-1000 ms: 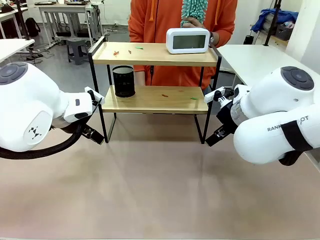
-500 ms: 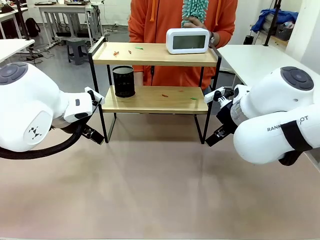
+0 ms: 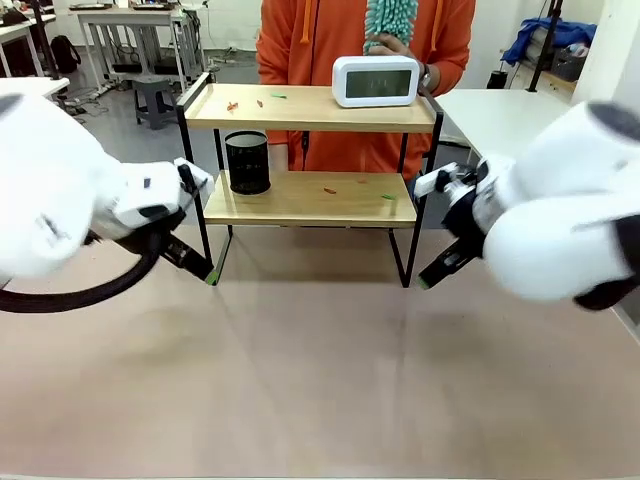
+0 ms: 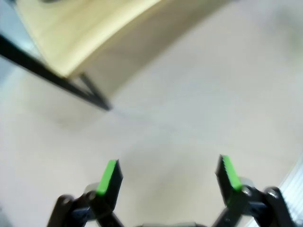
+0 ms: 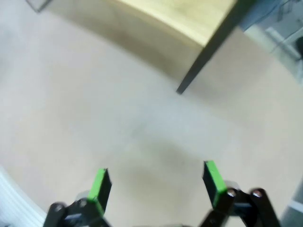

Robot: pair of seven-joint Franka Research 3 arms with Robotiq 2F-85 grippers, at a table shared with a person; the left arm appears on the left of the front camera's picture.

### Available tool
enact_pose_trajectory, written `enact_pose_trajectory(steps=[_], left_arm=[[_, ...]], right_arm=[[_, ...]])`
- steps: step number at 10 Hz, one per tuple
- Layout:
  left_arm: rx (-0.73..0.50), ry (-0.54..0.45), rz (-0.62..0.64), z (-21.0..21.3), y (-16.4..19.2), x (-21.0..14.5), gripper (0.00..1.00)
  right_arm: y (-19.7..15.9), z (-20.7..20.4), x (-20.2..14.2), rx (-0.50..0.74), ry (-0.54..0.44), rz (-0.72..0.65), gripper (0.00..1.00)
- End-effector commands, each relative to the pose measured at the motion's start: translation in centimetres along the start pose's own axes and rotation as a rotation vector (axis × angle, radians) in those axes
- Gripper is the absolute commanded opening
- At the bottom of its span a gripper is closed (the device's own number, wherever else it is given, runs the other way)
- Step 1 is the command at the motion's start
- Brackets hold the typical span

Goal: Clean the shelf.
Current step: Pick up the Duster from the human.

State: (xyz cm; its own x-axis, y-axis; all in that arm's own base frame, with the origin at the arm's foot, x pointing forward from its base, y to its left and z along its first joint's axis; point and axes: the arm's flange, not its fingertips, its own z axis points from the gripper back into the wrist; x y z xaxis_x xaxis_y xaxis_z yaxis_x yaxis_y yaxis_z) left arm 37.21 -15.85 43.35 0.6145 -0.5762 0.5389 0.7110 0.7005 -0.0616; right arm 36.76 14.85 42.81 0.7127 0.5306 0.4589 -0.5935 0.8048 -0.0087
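Shelf [image 3: 300,200] sits mid-table on the far side. Clock [image 3: 376,81] on the top board, black mesh cup [image 3: 247,162] on the lower one, small scraps [image 3: 329,190] on both. Behind it a person's hand [image 3: 385,44] holds a teal duster [image 3: 388,20].

Left gripper [image 4: 168,174] and right gripper [image 5: 156,180] are by the front legs, jaws wide apart and empty. My read: draw both arms back from the frame so clock and cup don't tip.

Versus a second ago, both arms are motion-blurred and have shifted; the shelf's contents are unchanged.
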Motion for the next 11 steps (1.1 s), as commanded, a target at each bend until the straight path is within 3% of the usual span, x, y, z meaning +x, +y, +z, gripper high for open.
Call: enact_pose_trajectory(steps=[1, 2, 3, 5, 6, 7, 8, 11], left_arm=[[-0.183, -0.021, 0.102, 11.0, 3.3, -4.8, 1.0], [-0.263, -0.158, 0.218, 14.8, 5.9, -7.2, 1.0], [-0.355, -0.297, 0.32, 16.8, 9.1, -10.1, 1.0], [-0.524, -0.552, 0.584, 16.2, 14.8, -15.8, 1.0], [-0.564, -0.66, 0.717, 14.2, 16.7, -17.7, 1.0], [-0.554, -0.699, 0.817, 12.4, 17.5, -18.4, 1.0], [-0.498, -0.512, 0.576, 19.0, 15.4, -18.8, 1.0], [-0.498, -0.512, 0.576, 19.0, 15.4, -18.8, 1.0]], right_arm=[[-5.5, 11.5, -2.5, 0.142, -0.077, -0.324, 1.0], [-8.9, 15.8, -5.0, 0.303, -0.187, -0.509, 1.0], [-12.5, 18.5, -8.0, 0.505, -0.327, -0.597, 1.0], [-20.5, 18.6, -14.4, 0.736, -0.577, -0.957, 1.0], [-22.5, 16.4, -16.9, 0.753, -0.655, -1.14, 1.0], [-22.2, 14.2, -17.9, 0.588, -0.642, -1.227, 1.0], [-20.5, 20.8, -18.0, 0.583, -0.382, -0.762, 1.0], [-20.5, 20.8, -18.0, 0.583, -0.382, -0.762, 1.0]])
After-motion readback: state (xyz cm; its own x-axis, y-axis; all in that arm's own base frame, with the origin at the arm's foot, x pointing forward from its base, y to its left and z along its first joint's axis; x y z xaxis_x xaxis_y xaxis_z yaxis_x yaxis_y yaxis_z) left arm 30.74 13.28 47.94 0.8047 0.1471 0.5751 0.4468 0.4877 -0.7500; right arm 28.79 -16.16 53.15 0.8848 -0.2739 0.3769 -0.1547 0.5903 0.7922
